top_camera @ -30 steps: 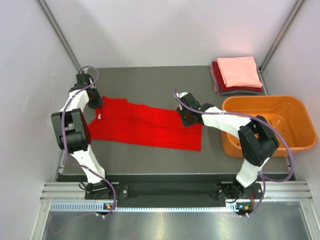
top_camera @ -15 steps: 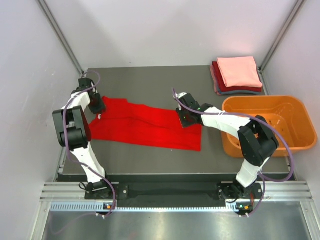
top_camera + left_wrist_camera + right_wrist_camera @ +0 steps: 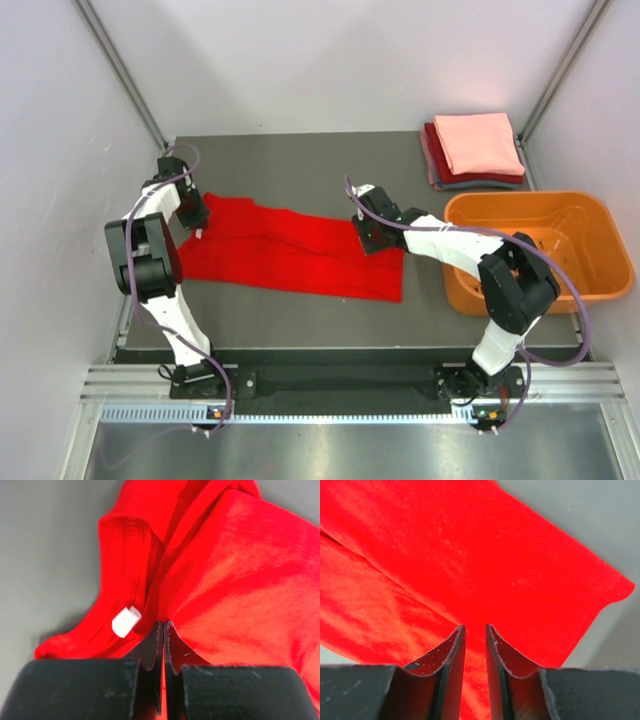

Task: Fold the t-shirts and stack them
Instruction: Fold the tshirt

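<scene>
At the far right corner of the bench (image 3: 300, 165), three folded t-shirts (image 3: 478, 150) are sitting stacked, salmon-pink on top. Nearer the middle, the red t-shirt (image 3: 290, 250) is lying spread in a long band, not yet folded square. The left pincer (image 3: 164, 625) is clenching cloth beside the collar at its left end. The right pincer (image 3: 475, 627) is hovering over the right end, jaws narrowly parted, and I cannot tell whether it is gripping.

Left fingers (image 3: 150, 650) pressed together, right fingers (image 3: 451, 655) slightly apart
</scene>
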{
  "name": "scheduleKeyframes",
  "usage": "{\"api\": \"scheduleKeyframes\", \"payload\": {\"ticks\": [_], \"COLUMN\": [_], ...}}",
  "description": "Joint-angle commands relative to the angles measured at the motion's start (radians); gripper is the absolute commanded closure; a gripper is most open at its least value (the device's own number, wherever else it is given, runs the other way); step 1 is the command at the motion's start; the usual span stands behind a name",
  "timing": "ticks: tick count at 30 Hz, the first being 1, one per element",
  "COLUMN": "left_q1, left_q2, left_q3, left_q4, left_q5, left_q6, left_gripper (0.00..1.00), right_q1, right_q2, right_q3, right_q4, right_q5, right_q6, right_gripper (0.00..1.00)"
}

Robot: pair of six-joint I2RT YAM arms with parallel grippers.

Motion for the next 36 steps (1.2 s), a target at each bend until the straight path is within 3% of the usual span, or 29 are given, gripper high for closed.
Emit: {"api": "scheduleKeyframes", "payload": {"ticks": [1,20,36], "left_q1": [-0.013,-0.021,-0.024], "left_q2": [-0.120,-0.251,-0.332], "left_q3": [0.012,-0.240,-0.329], "left_q4": [-0.026,-0.021,-0.047], "left_q5": [-0.038,-0.129,-0.189], "left_q6": [-0.033,-0.104,-0.151], "left_gripper": [1.00,1.00,1.00], "right_q1": [0.016,0.023,0.028], "right_q2": [-0.060,-0.053,-0.043], "right_q3": [-0.014,-0.032,-0.053], "right_q4": [0.046,0.077,0.098], "right_q5": [-0.009,-0.035,-0.046], "right_q6": [-0.001,-0.001,-0.006], "right_gripper": [0.76,0.76,0.76]}}
